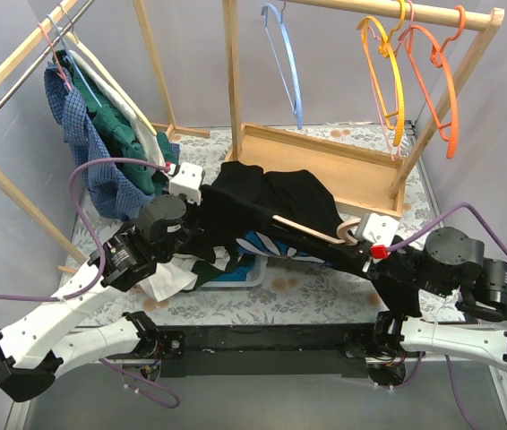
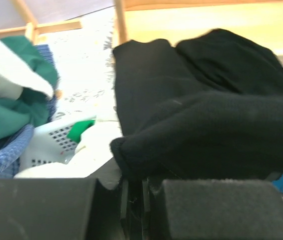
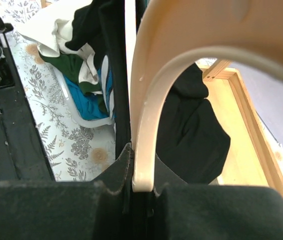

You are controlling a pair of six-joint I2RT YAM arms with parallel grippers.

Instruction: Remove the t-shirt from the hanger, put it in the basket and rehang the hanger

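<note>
Mid-table, over basket (image 2: 46,145): t-shirt (image 1: 280,202) stretched between arms, hanger (image 1: 312,230) partly exposed. Left gripper (image 2: 134,185) pinches the shirt's edge; right gripper (image 3: 142,185) clamps the hanger's hook. Step: pulling apart. Next, probably: left gripper lets go and regrasps shirt, hanger moved further into it.

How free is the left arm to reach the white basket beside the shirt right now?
Probably not free. Its pincer is shut on a fold of the black shirt, so it would have to let go first. The basket itself lies close by, with nothing visibly between.
</note>
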